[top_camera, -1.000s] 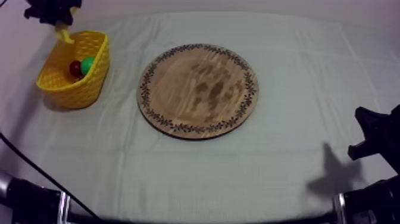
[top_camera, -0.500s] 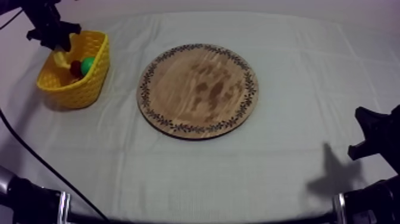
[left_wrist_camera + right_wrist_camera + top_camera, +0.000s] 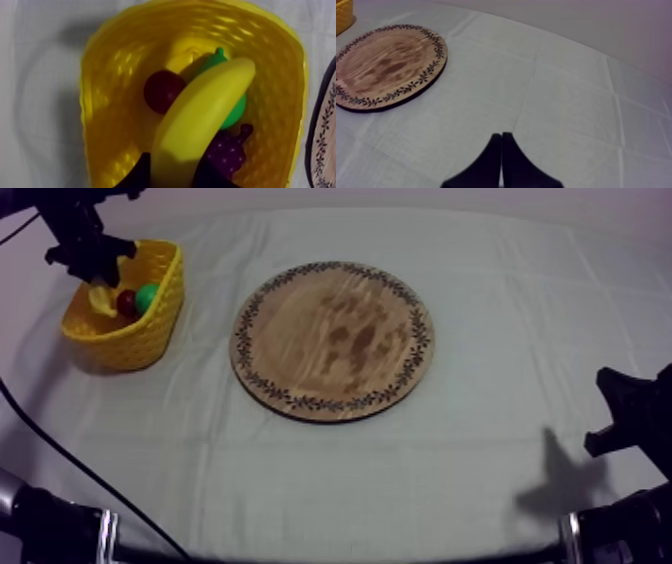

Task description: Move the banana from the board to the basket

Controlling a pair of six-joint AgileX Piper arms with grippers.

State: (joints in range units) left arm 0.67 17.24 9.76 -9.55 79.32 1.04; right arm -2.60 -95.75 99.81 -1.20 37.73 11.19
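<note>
Grey-white cloth (image 3: 400,488) covers the table, wooden board (image 3: 333,340) at frame centre. Yellow basket (image 3: 140,338) upper left, left gripper (image 3: 92,266) above it, open at the banana (image 3: 200,120), which slants inside the basket over pear (image 3: 236,111), grapes (image 3: 227,150) and small red fruit (image 3: 162,90). Right gripper (image 3: 625,423) lower right, fingers together, holding nothing.

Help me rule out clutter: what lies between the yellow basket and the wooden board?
Nothing but bare cloth; the top view shows the basket and board apart.
</note>
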